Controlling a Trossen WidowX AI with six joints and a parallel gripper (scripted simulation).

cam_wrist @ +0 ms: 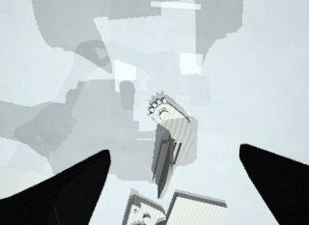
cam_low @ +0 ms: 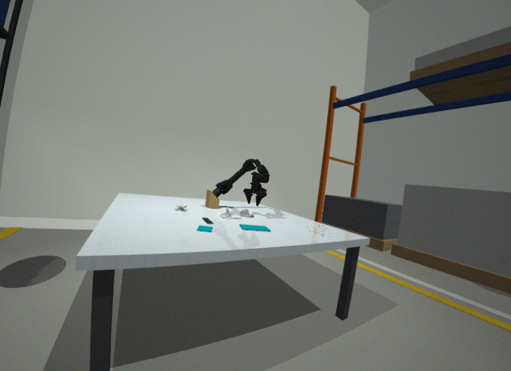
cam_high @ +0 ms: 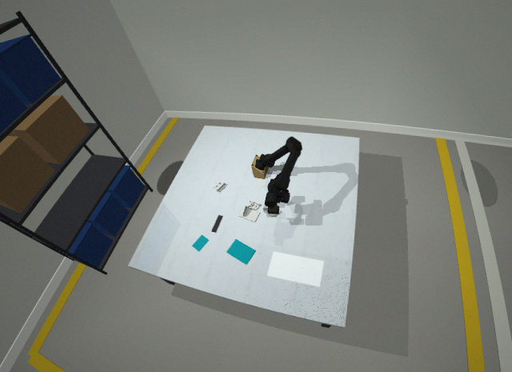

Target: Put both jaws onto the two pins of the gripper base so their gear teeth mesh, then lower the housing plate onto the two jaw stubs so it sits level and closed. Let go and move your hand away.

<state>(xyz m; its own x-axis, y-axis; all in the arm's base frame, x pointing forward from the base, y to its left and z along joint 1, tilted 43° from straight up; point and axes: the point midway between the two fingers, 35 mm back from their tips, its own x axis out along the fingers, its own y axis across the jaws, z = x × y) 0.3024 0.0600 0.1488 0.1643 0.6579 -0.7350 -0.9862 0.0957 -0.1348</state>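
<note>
My gripper (cam_low: 253, 203) (cam_wrist: 173, 153) is open and empty, above the table. A loose pale jaw (cam_wrist: 182, 130) (cam_low: 247, 212) with gear teeth lies below and between the spread fingers; in the top view the arm mostly hides it. The pale gripper base (cam_high: 250, 218) lies beside it, with pale parts on or against it; only part of this group shows at the bottom of the wrist view. Whether a jaw sits on a pin there is too small to tell. A small pale part (cam_high: 220, 186) (cam_low: 180, 207), seemingly the housing plate, lies apart, farther left.
A black bar (cam_high: 217, 223) (cam_low: 207, 220), a small teal plate (cam_high: 200, 242) (cam_low: 204, 228) and a larger teal plate (cam_high: 241, 251) (cam_low: 255, 227) lie toward the front. A white rectangle (cam_high: 295, 269) is at front right. A wooden block (cam_high: 259, 172) (cam_low: 211, 200) stands at the arm's base.
</note>
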